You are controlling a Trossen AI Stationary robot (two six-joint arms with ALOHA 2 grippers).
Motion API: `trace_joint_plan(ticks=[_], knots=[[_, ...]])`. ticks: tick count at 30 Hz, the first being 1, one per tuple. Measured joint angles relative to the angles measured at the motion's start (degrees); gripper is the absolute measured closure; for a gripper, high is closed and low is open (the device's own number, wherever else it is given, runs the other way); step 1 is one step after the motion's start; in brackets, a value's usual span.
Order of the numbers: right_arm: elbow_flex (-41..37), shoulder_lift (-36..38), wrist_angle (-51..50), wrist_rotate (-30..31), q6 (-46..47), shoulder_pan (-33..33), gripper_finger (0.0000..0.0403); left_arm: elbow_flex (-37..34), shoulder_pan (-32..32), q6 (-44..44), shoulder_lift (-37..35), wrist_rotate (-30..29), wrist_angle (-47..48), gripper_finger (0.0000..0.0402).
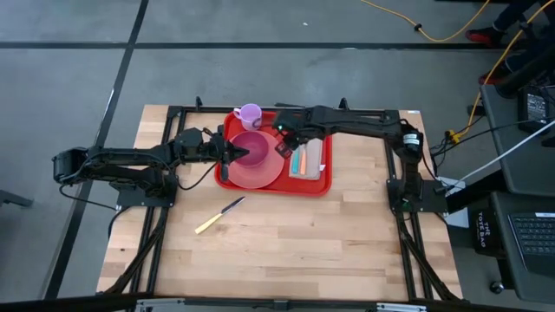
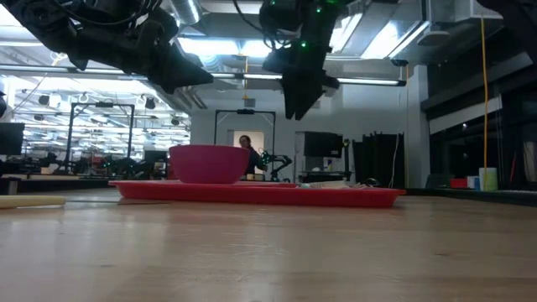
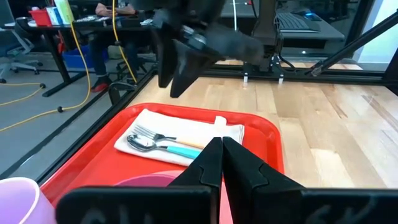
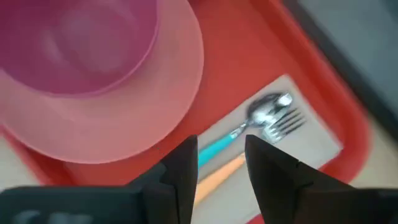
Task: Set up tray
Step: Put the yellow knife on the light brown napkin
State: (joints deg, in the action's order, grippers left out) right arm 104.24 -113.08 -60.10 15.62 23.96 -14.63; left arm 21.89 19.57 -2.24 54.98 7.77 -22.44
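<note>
Tabletop [image 1: 347, 234], light wood, holds the tray [image 1: 325, 185] at its far middle, between the two arms. On the tray: pink plate [image 1: 264, 176] on the left side with a magenta bowl [image 1: 251, 147] on it, purple cup [image 1: 251, 113] at the far left corner, white napkin [image 1: 314, 161] on the right side carrying a spoon [image 3: 144, 143] and fork [image 3: 149, 131] with teal and orange handles. A knife [image 1: 219, 215] with a yellow handle lies off the tray on the bare wood, near the tray's near left corner. Left gripper [image 1: 236, 153] hovers over the bowl's left edge, jaws clenched together on nothing. Right gripper [image 1: 284, 146] hangs above the tray between plate and napkin, jaws released with a small gap, holding nothing. Step looks like late setup: most pieces placed, knife likely the last one out. Next move probably calls for the right arm to drop low to the spoon and fork on the napkin, the left staying over the bowl.
</note>
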Motion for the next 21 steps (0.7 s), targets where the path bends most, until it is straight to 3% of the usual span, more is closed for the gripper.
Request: trace_joint_plan(ticks=[3,10,21], knots=[[-2.3,1.2,0.1,4.6,-2.9,1.5,0.0265,0.0,0.0,0.0,0.0,0.0,0.0,0.0398],[-18.2,8.7,12.4,3.8,-8.8,3.2,0.0265,0.0,0.0,0.0,0.0,0.0,0.0,0.0394],[-51.1,30.7,52.9,3.7,-12.3,8.4,0.0265,0.0,0.0,0.0,0.0,0.0,0.0,0.0393]])
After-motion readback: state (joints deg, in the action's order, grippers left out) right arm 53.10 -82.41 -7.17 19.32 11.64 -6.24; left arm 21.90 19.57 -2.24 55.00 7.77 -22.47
